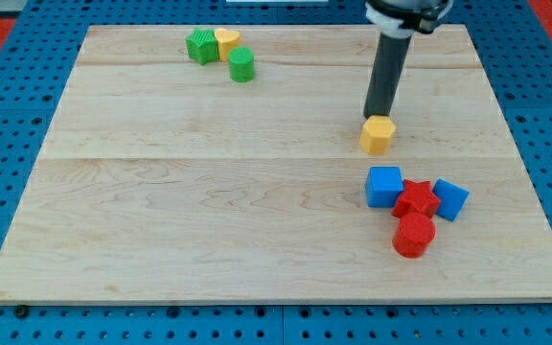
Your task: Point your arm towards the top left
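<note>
The rod is held nearly upright at the view's upper right, my tip (pixel 379 117) set against the yellow hexagonal block (pixel 378 135); no gripper is fitted.

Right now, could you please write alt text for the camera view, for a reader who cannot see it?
My tip stands just above a yellow hexagonal block at the view's right of a wooden board. Below it cluster a blue cube, a blue triangular block, a red star and a red cylinder. At the view's top left sit a green star, a yellow heart and a green cylinder.
</note>
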Robot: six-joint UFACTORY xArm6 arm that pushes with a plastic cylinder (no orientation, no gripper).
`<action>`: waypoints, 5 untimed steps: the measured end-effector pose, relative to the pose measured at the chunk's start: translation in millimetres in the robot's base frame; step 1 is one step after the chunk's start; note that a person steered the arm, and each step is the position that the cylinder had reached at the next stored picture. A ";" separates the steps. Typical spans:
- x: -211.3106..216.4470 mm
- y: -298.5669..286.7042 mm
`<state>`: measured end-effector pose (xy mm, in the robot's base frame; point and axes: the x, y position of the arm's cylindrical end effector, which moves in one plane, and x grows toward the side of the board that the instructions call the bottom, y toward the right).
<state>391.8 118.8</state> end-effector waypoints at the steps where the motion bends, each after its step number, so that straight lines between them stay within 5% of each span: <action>1: 43.1 15.6; 2: 68.6 31.8; 3: 37.1 -20.0; 5: -42.3 -213.8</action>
<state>349.5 -95.0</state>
